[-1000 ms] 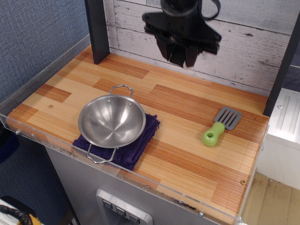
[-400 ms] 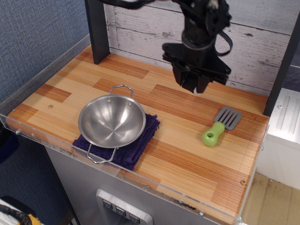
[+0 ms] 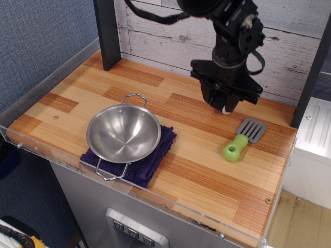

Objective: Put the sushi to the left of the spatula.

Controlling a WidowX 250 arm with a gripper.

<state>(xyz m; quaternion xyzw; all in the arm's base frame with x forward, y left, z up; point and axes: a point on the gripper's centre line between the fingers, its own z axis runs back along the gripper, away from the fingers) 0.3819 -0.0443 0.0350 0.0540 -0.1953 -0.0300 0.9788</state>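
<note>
Claw over the wooden surface, upper right of centre, with a small pale-ended piece between its tips.

The black claw (image 3: 226,105) hung above the striped wooden surface (image 3: 196,170) in the upper right part of the frame, its fingers drawn close together around the sushi (image 3: 226,109) — only a white end of it showed at the tips, the rest hidden in the dark fingers. The spatula (image 3: 244,138) lay flat on the surface just below and to the right of the claw, its grey slotted blade toward the upper right and its lime-green handle toward the lower left — apart from the claw. In the left half of the frame a steel bowl (image 3: 123,133) sat on a purple cloth (image 3: 155,160), well apart from both.
</note>
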